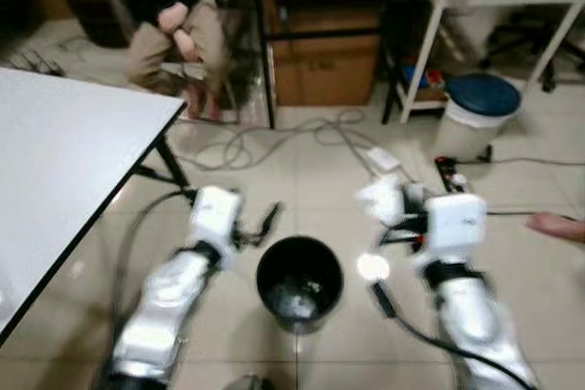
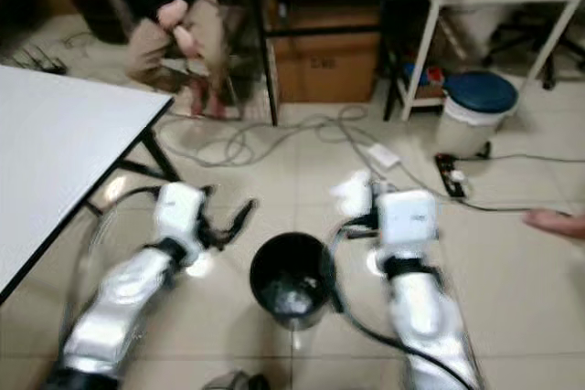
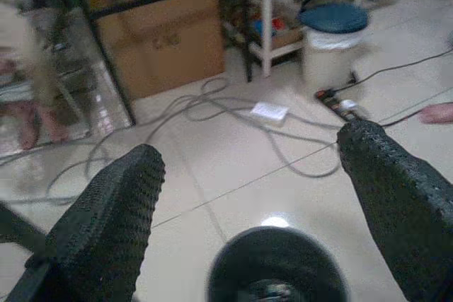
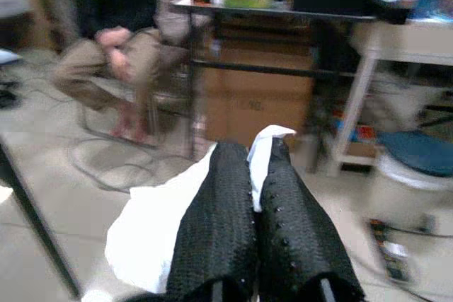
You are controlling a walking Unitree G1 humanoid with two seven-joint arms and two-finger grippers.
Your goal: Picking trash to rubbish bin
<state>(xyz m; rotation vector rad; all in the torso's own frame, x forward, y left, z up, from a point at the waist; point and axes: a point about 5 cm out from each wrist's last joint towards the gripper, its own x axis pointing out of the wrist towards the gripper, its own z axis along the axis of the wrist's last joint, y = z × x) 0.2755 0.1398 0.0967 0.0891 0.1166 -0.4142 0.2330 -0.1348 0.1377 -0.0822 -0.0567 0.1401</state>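
- round black plastic rubbish bin [image 1: 299, 282] sits nearest, between both arms
- right gripper [image 4: 256, 175] pinched tight on crumpled white tissue [image 4: 152, 235], just right of bin
- left gripper [image 3: 248, 182] spread wide, left of it

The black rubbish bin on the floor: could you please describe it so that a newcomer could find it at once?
Start at the white table on the robot's left, then look down to the tiled floor directly before the robot. There, between the two silver arms, stands a small round black plastic bin, open-topped. Unlike the white bin with a blue lid farther off, it is dark and lidless.
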